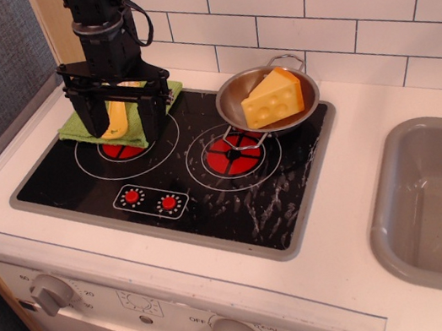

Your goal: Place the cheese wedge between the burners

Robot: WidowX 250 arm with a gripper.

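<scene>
Nearest the camera, the white front of the toy stove is seen with its knobs (pixel 52 293), and above it the glossy black cooktop (pixel 237 205) carries two small red dial marks (pixel 150 198) in a white-outlined box. Beyond these lie the burners: the right burner (pixel 232 156) is largely exposed, while the left burner (pixel 122 149) is partly covered by a green cloth (pixel 86 126) and by the gripper (pixel 119 110) hanging over it. The black strip between the two discs is bare.

The gripper's jaws are spread apart, and nothing is grasped; a yellow brush (pixel 119 119) is seen lying on the cloth between them, but it is not pinched. Further back and to the right, the cheese wedge (pixel 273 98) is resting in a small metal pan (pixel 238 115) whose near edge overlaps the right burner. At the far right a grey sink (pixel 400 211) is set into the counter, and a white tiled wall (pixel 329 1) closes the scene.

The step in hand is judged to be the approach: the wedge has not yet been picked up. The next move calls for the arm to be carried rightwards, well away from the brush, and lowered over the pan so that the wedge can be clamped across its flat sides without the pan rim being caught.
</scene>
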